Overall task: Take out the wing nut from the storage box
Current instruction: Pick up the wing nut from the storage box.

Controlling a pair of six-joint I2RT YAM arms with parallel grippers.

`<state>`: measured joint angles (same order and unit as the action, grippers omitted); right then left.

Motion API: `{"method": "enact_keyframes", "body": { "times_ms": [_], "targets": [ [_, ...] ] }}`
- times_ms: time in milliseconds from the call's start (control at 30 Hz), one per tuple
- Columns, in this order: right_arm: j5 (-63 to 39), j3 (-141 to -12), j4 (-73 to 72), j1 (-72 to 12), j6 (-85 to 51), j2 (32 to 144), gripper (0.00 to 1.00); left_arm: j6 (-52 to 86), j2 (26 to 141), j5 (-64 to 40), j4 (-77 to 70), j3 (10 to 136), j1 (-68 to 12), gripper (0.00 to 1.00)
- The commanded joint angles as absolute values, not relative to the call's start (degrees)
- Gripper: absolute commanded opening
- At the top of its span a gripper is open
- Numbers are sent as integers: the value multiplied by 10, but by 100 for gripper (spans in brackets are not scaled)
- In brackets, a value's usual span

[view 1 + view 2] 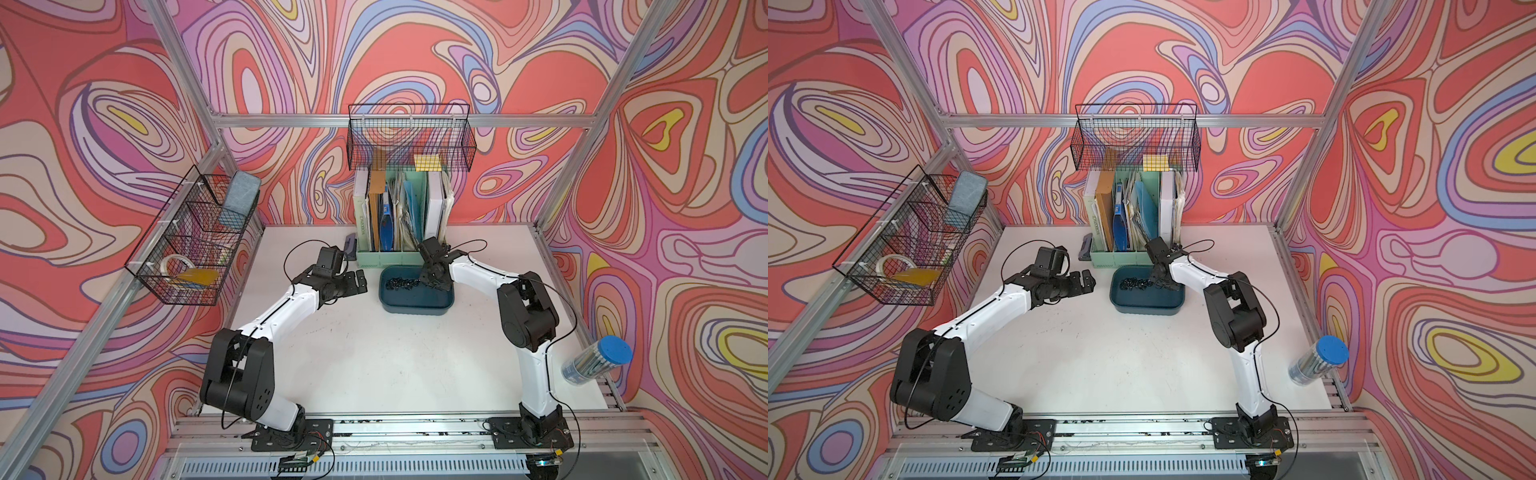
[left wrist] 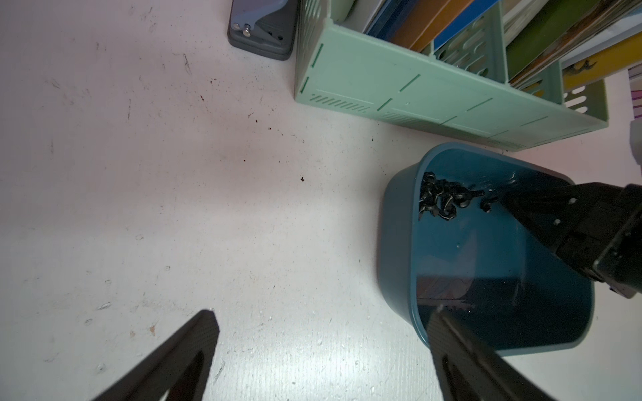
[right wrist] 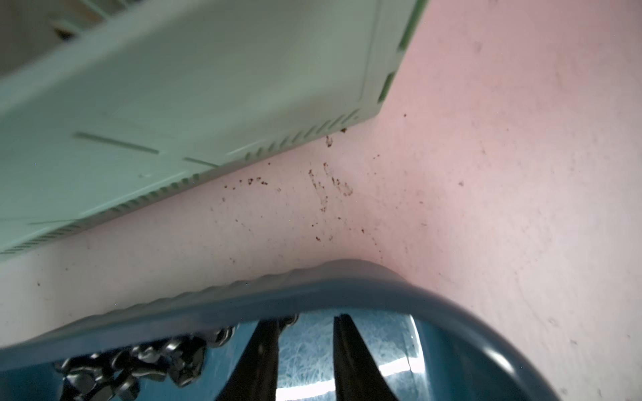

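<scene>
Storage box point(image 1: 415, 309): right hand point(image 3: 305, 321) inside, seemingly empty, beside wing nuts point(image 3: 139, 364).

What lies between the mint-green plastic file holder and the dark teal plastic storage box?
Only a strip of white tabletop, dotted with brown specks, seen in the right wrist view; the file holder and storage box do not touch.

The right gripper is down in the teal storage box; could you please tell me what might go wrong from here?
Bare box floor shows between the fingers of the right gripper, with the wing nuts piled beside them: it may close on nothing.
The nuts are clumped, so several could lift and drop.
The storage box stands unheld, the open left gripper apart from it: a nudge could slide it.
</scene>
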<state>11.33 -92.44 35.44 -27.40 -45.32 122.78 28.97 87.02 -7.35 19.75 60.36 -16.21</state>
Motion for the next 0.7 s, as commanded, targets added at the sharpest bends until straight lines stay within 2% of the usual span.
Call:
{"method": "enact_keyframes", "body": {
  "times_ms": [0,333,400,567,667],
  "targets": [
    [101,-938,347,-270,-465,1251,29,289,859,-78,194,603,-164,99],
    [95,-957,351,-268,-465,1271,19,289,861,-73,199,605,-164,99],
    [96,-957,352,-268,-463,1270,10,288,860,-72,201,605,-164,99],
    [98,-949,354,-268,-459,1258,0,288,860,-74,201,605,-164,99],
    [101,-937,354,-269,-457,1248,0,288,860,-74,201,604,-164,99]
  ]
}}
